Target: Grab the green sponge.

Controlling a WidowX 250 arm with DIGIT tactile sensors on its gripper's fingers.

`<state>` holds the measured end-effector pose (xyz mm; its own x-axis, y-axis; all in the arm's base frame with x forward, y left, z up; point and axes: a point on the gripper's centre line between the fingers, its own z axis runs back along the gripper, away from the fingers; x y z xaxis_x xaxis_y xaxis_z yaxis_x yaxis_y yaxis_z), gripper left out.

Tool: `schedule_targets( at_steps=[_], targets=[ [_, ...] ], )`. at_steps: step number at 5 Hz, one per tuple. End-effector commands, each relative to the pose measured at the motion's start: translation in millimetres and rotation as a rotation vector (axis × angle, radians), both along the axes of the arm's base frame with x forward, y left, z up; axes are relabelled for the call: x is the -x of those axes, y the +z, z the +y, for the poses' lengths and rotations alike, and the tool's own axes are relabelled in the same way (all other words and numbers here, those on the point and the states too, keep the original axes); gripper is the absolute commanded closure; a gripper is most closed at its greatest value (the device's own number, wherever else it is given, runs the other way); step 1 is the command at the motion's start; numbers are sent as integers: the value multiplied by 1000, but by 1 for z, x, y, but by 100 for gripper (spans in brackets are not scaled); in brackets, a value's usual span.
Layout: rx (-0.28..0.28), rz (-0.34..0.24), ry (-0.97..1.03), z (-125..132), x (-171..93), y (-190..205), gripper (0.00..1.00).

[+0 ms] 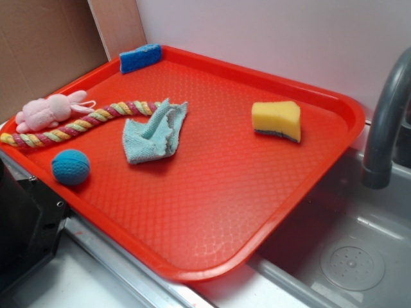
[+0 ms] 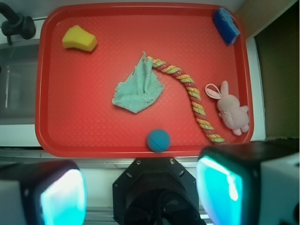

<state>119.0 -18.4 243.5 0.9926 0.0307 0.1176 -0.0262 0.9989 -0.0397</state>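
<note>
The red tray (image 1: 334, 109) holds one green sponge (image 1: 277, 120), one blue sponge (image 1: 140, 58); gripper (image 2: 140, 194) jaws spread.

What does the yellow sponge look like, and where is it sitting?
The green sponge is a chunky wedge of yellow foam with a thin dark grey-green scrubbing layer along its bottom face. It looks soft and dry, with rounded corners, and one end is wider than the other. It lies flat on the red tray, in the corner nearest the grey tap. Nothing else touches it: the teal cloth lies well apart, and the gripper is open and far off, high above the tray.
</note>
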Motion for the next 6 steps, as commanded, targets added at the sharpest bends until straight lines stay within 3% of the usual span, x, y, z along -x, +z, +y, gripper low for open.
schedule_targets(
  at_steps=[1,2,3,4,5,6],
  targets=[
    [0,0,0,0,0,0,0],
    [-10,22,-250,10,-50,-50,0],
    [-92,-15,-472,-13,-104,-91,0],
    [-83,-37,-685,-48,-148,-119,0],
    [-114,-54,-803,-87,-152,-128,0],
    [-126,-51,-860,-104,-159,-135,0]
  ],
)
